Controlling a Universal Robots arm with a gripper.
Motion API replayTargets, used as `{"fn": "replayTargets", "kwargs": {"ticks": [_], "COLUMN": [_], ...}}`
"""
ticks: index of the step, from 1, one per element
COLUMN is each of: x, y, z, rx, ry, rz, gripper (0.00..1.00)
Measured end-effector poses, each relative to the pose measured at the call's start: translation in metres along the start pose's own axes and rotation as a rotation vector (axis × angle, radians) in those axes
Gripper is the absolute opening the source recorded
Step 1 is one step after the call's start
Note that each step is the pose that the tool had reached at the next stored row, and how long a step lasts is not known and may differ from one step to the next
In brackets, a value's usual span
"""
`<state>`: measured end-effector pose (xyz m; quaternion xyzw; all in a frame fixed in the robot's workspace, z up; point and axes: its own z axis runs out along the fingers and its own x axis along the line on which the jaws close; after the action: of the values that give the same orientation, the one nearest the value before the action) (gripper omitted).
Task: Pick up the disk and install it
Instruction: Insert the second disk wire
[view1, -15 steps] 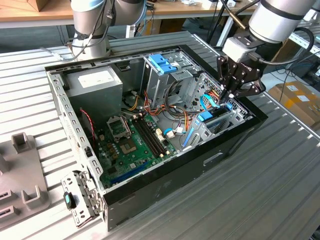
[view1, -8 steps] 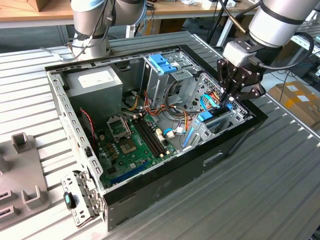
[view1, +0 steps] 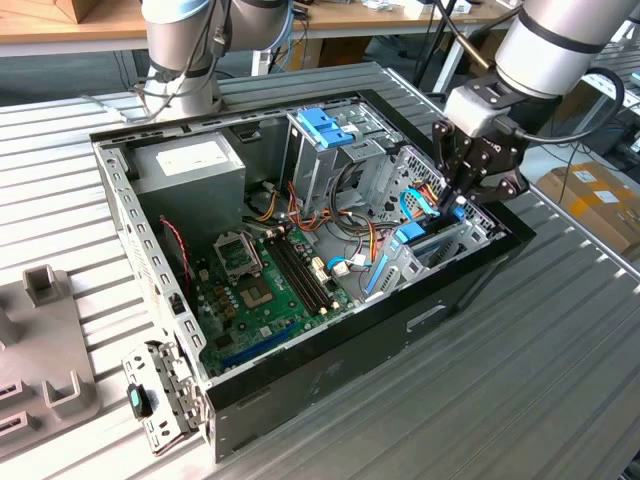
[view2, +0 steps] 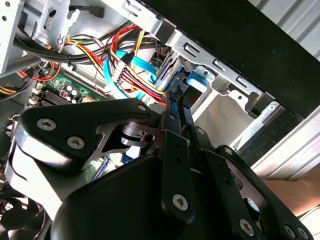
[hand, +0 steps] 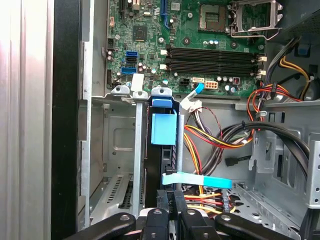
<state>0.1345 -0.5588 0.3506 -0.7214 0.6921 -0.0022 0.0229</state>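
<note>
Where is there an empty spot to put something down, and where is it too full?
Bare slatted table lies along the computer case's black side, toward the exterior view's right. Inside the case it is crowded: the motherboard, cable bundles, the drive cage, and the gripper at the disk bay.

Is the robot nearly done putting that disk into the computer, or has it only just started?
It looks well along. The disk, with its light-blue carrier, already stands on edge in a slot of the metal drive bay near the case's front corner. The gripper is right above it, jaws close around its upper edge. Whether it is pushed fully home can't be judged. The side panel is off, motherboard exposed.
</note>
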Motion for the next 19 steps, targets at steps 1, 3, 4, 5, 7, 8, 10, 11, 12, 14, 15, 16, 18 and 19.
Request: {"fn": "replayTargets", "kwargs": {"ticks": [1, 3, 4, 5, 7, 8, 10, 11, 12, 14, 15, 16, 18, 19], "x": [0.0000, 0.0001, 0.0001, 0.0001, 0.0001, 0.0002, 0.0001, 0.0002, 0.0002, 0.0002, 0.0003, 0.0003, 0.0003, 0.0003], "y": [0.0000, 0.0001, 0.0001, 0.0001, 0.0001, 0.0001, 0.0001, 0.0001, 0.0001, 0.0001, 0.0001, 0.0001, 0.0002, 0.0002], "z": [0.0006, 0.0013, 0.0017, 0.0017, 0.0019, 0.0019, 0.0019, 0.0019, 0.0019, 0.0019, 0.0021, 0.0026, 0.0035, 0.0036], "rx": [0.0000, 0.0000, -0.0001, 0.0000, 0.0000, 0.0002, 0.0002, 0.0003, 0.0003, 0.0004, 0.0004, 0.0004, 0.0003, 0.0004], "ry": [0.0002, 0.0004, 0.0002, 0.0003, -0.0016, -0.0038, -0.0052, -0.0053, -0.0050, -0.0050, -0.0049, -0.0051, -0.0047, -0.0045], "rz": [0.000, 0.000, 0.000, 0.000, 0.000, 0.001, 0.002, 0.003, 0.005, 0.006, 0.006, 0.007, 0.009, 0.010], "gripper": [0.16, 0.16, 0.16, 0.16, 0.16, 0.16, 0.16, 0.16, 0.16, 0.16, 0.16, 0.16, 0.16, 0.16]}}
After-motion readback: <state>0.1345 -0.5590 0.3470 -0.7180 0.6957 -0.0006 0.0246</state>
